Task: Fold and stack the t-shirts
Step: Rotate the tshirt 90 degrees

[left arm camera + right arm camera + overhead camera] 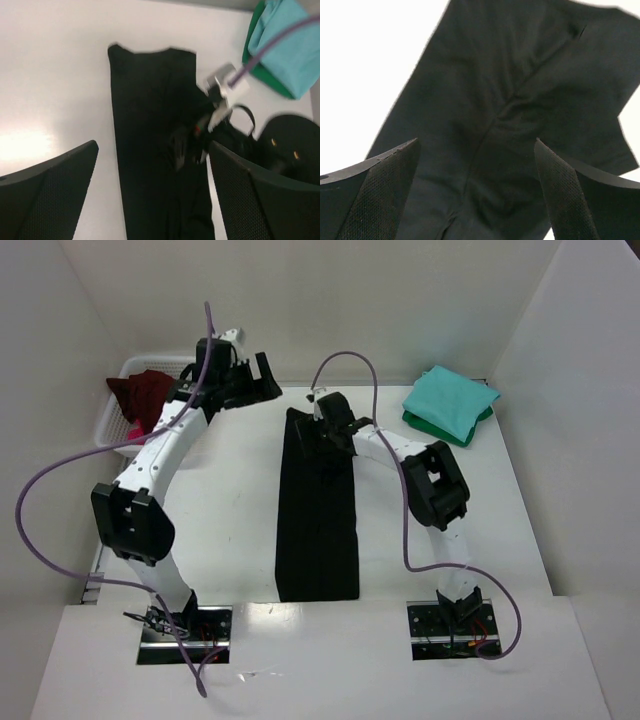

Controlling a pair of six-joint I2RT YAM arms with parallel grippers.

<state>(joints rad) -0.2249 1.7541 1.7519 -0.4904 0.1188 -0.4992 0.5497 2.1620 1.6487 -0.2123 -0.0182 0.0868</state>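
A black t-shirt [318,510] lies folded into a long narrow strip down the middle of the table; it also shows in the left wrist view [150,145] and the right wrist view [520,125]. My right gripper [322,430] hovers open over the strip's far end, with nothing between its fingers [385,190]. My left gripper [258,380] is open and raised near the far left, beside the basket. A folded teal shirt [450,400] rests on a folded dark green shirt [420,423] at the far right. A maroon shirt [145,392] and a bit of pink cloth [133,428] lie in the basket.
A white lattice basket [110,420] stands at the far left edge. White walls close the table on the left, back and right. Purple cables loop over both arms.
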